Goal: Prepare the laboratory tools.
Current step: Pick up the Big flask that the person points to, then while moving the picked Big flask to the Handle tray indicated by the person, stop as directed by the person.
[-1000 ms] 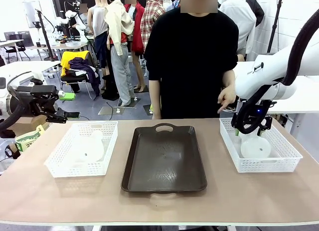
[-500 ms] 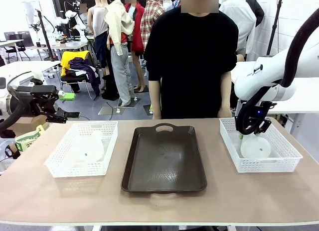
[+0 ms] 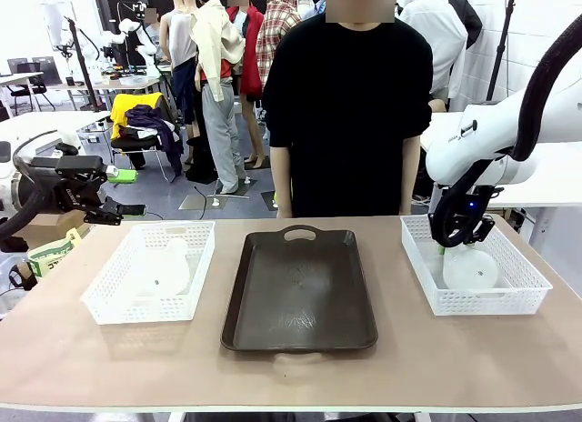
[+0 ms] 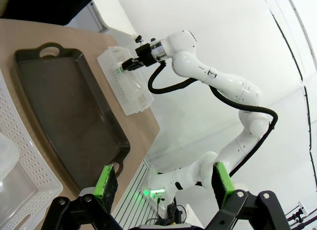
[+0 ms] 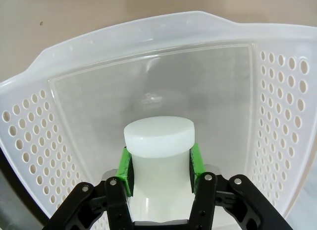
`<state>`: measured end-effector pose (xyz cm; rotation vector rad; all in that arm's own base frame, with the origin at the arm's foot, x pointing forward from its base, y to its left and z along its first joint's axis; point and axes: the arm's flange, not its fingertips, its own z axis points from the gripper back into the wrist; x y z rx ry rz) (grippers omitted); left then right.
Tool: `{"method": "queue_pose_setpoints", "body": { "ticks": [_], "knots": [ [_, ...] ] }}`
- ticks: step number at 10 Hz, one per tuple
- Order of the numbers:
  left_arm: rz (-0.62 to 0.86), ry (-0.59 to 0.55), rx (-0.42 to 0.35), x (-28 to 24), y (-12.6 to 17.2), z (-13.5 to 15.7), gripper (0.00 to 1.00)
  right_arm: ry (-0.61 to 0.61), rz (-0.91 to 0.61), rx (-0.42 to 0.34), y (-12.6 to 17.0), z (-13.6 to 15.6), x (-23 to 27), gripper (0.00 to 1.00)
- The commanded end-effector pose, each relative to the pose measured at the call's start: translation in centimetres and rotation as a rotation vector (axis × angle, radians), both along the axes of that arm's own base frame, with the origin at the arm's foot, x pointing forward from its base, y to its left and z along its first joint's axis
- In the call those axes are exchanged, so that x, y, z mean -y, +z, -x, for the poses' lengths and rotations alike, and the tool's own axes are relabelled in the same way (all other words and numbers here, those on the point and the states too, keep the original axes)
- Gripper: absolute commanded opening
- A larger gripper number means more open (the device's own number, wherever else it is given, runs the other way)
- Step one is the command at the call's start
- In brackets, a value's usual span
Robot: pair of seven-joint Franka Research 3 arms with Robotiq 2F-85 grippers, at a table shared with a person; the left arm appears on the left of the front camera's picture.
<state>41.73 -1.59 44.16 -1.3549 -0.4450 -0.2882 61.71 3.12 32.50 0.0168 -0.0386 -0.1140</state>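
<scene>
I record a tan table [image 3: 91,367] in the foreground. Beyond it lies a grey floor [image 3: 173,190]. An office chair [image 3: 136,140] is draped with yellow and dark garments. A white worktop [image 3: 36,122] stands far left and a white wall [image 3: 532,13] far right. Lighting is bright and even.

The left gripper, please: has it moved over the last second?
No. The left gripper sits open at the same spot, just above the left basket's far left corner in the front view.
</scene>
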Motion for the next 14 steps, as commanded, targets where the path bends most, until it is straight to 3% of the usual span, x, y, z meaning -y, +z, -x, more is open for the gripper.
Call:
{"method": "queue_pose_setpoints", "body": {
  "ticks": [1, 14],
  "knots": [
    [-0.002, -0.016, 0.004, -0.30, 0.19, 0.05, 1.00, 0.005, -0.009, -0.001, -0.05, 0.01, -0.08, 0.00],
    [-0.002, -0.016, 0.004, -0.30, 0.19, 0.05, 1.00, 0.005, -0.009, -0.001, -0.05, 0.01, -0.08, 0.00]
  ]
}}
